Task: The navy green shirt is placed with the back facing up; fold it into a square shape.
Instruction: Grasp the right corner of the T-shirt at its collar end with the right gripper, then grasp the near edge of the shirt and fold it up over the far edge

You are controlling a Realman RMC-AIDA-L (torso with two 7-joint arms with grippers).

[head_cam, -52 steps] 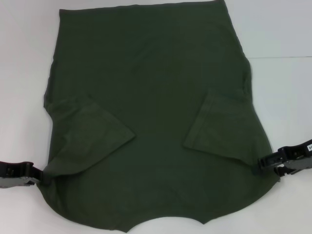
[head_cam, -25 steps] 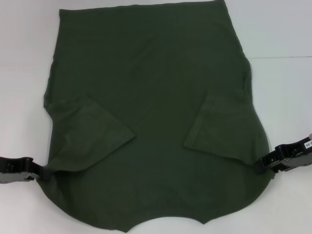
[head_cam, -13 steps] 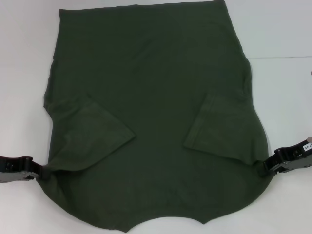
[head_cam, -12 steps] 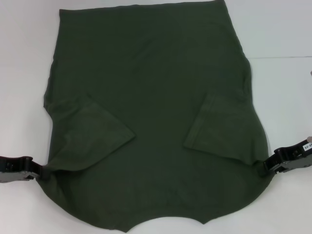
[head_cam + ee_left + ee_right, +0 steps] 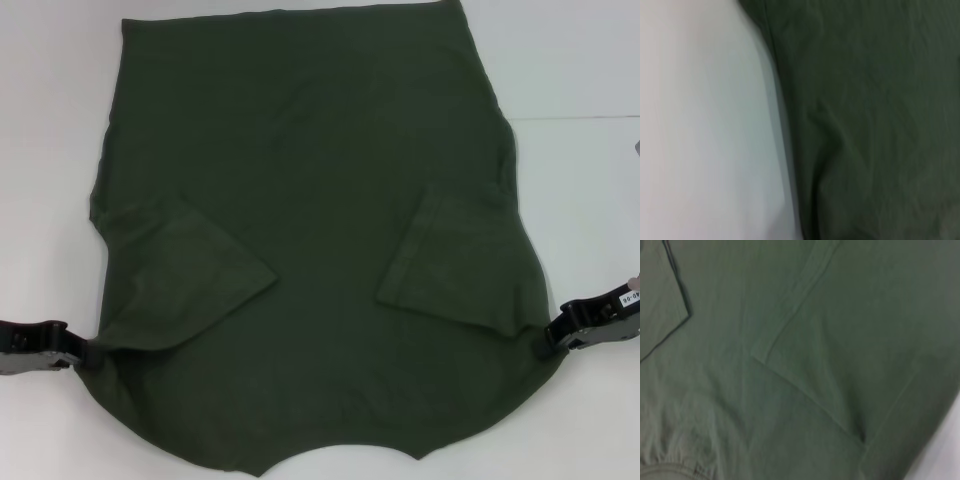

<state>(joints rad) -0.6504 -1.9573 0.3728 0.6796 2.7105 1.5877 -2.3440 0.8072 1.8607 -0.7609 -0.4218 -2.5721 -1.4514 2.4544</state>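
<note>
Green cloth fills most of what we see from our head. It is the navy green shirt (image 5: 310,230), lying flat on the white table (image 5: 580,80) with its plain back up. Both short sleeves are folded in over the body. One sleeve (image 5: 185,275) lies on our left side and the other sleeve (image 5: 450,265) lies on our right side. The curved neck edge is at the side nearest to us, and the straight bottom hem is at the far side.

Our left claw (image 5: 82,352) is low at the left edge of the shirt, near the shoulder. Its black tip touches the cloth there. It is pinching the cloth.

Our right claw (image 5: 545,345) is low at the right edge of the shirt, also near the shoulder. Its tip meets the cloth edge too. We cannot tell if it is open or closed.

From our left wrist we see the shirt edge (image 5: 785,125) running along the white table (image 5: 705,130), with soft wrinkles in the cloth. From our right wrist we see the folded sleeve (image 5: 805,350) lying on the shirt body, and a bit of white table (image 5: 945,450) at one corner.
</note>
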